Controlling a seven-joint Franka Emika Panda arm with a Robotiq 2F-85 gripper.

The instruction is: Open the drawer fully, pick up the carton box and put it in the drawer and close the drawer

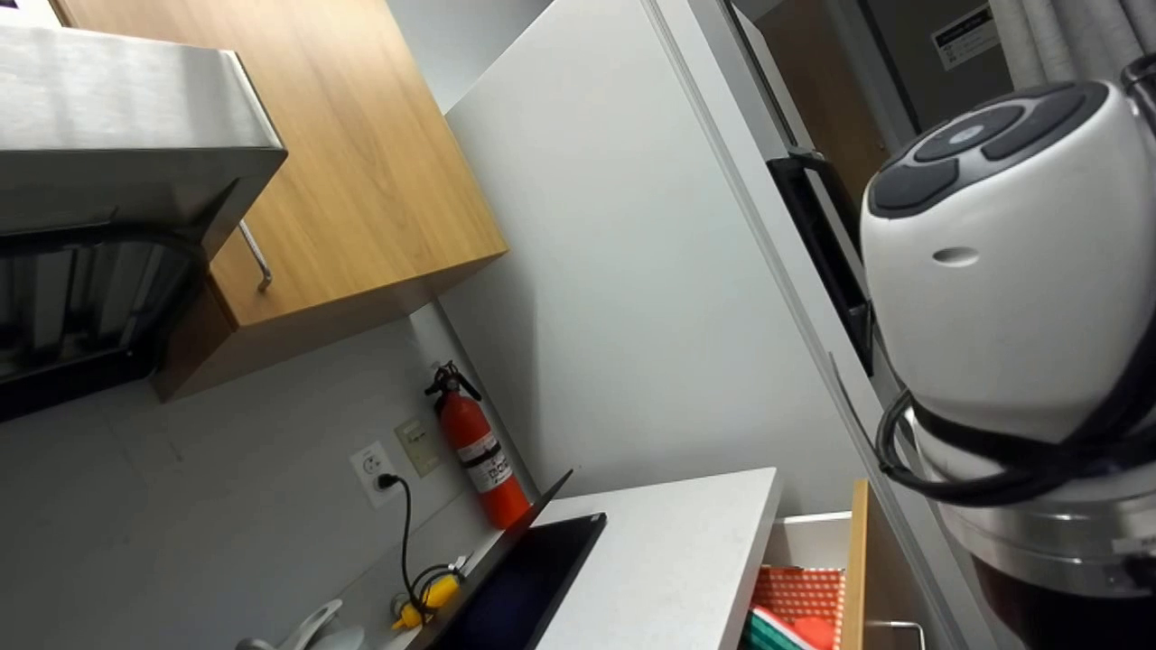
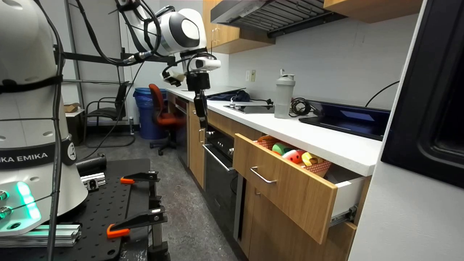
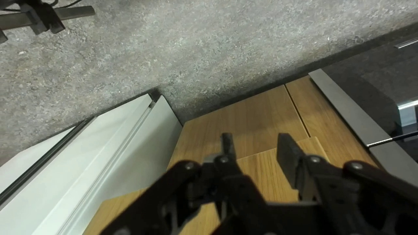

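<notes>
Carton box (image 1: pixel 799 594), qty 1. Loc.: in the drawer (image 2: pixel 286 188), behind its wood front (image 2: pixel 304 203), part hidden in both ext. views. Descr.: rect., orange-red check, w/ green, red & yellow produce on top; printed or loose, can't tell. Handling (est.): light, dry, not slippery; stiff at edges & corners, soft mid-face, prob. dents under a hard squeeze. Hold: if it needs re-seating, gentle pinch across an upper edge or the narrower side, not mid-face. Drawer, qty 1: pulled out beneath the white worktop (image 2: pixel 301 130); white side, metal runner (image 2: pixel 340 218). Handling (est.): rigid, heavier than the box, prob. rolls easily; steady push, no slam, as contents may slide. Hold: bent-bar handle (image 2: pixel 262 175), prob. slick metal, for pulling only; to close, press flat on the front nr. its middle so it doesn't skew. Gripper (image 3: pixel 255 143), qty 1: jaws apart, nothing btw. them; stands apart from the drawer in an ext. view. Status (est.): box in, closing outstanding. Chk: box top vs. worktop edge, may catch; clearance can't be read here.
</notes>
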